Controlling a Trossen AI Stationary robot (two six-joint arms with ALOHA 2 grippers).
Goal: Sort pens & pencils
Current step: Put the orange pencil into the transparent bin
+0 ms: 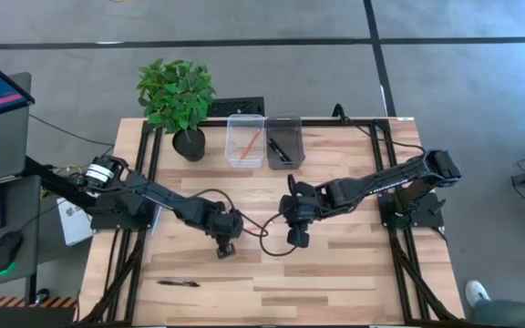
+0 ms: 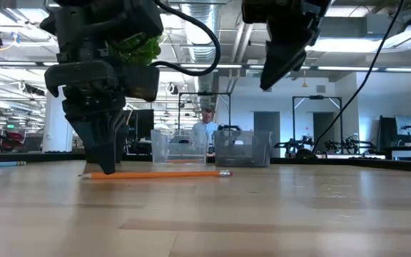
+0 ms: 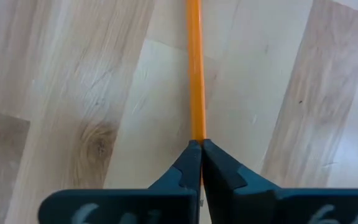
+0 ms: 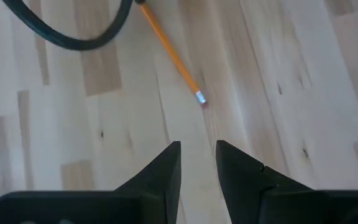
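My left claw (image 1: 225,248), lower centre of the high view, is clenched on the tip end of an orange pencil (image 2: 155,173) that lies flat on the tabletop (image 1: 354,273). My right claw (image 1: 296,239) hangs just beside it, above the wood, its fingers parted and grasping nothing. Progress: the clear bin (image 1: 244,140) at upper centre already holds a pencil, the grey bin (image 1: 283,141) touching it a pen; one black pen (image 1: 179,283) waits at lower left. The low view shows the pencil not yet lifted; only the high view shows the bins' contents.
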